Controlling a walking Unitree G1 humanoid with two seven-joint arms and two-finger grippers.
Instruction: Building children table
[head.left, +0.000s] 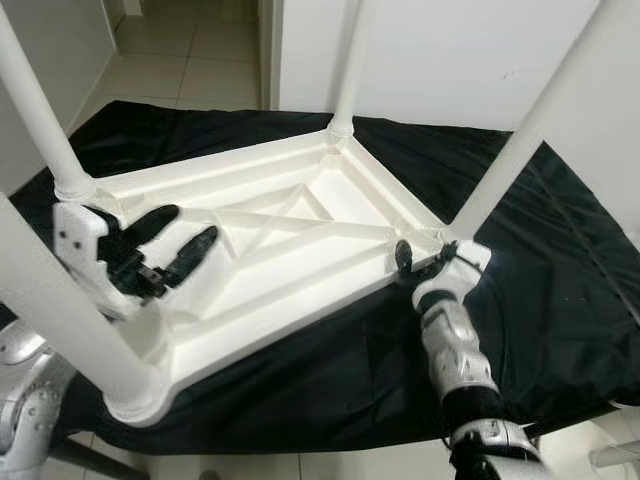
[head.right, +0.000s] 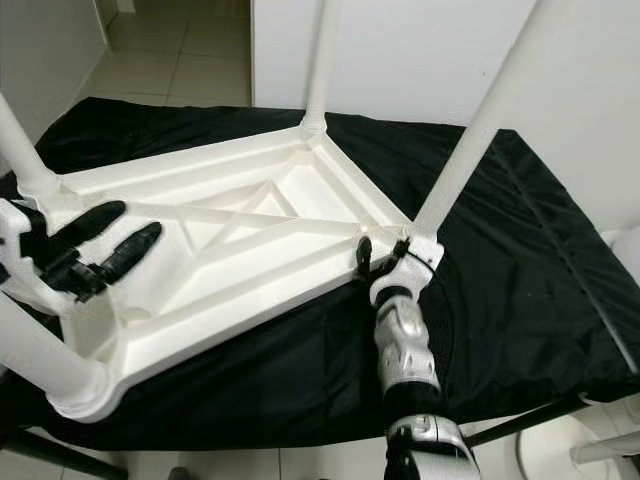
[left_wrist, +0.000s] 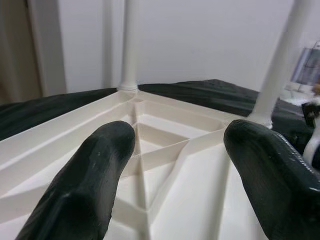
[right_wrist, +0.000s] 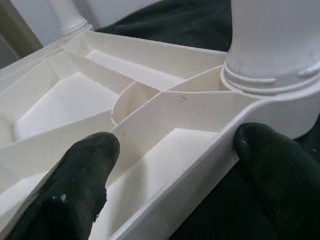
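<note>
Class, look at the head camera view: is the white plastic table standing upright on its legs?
No. The white plastic table lies upside down on the black cloth, its legs pointing up.

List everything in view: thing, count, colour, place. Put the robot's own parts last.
Tabletop: one, white plastic, lying upside down on the black cloth, ribbed underside facing up.
Table legs: four, white, standing upright from the tabletop's corners.
Black cloth: one, black, spread over the work surface under the tabletop.
Floor tiles: pale, beyond the far edge of the cloth.
Wall: white, behind the work surface.
Left gripper: one, black fingers, open, over the tabletop's near-left part.
Right gripper: one, black fingers, straddling the tabletop's rim at its right corner, beside a leg's base; whether the fingers press the rim is unclear.
</note>
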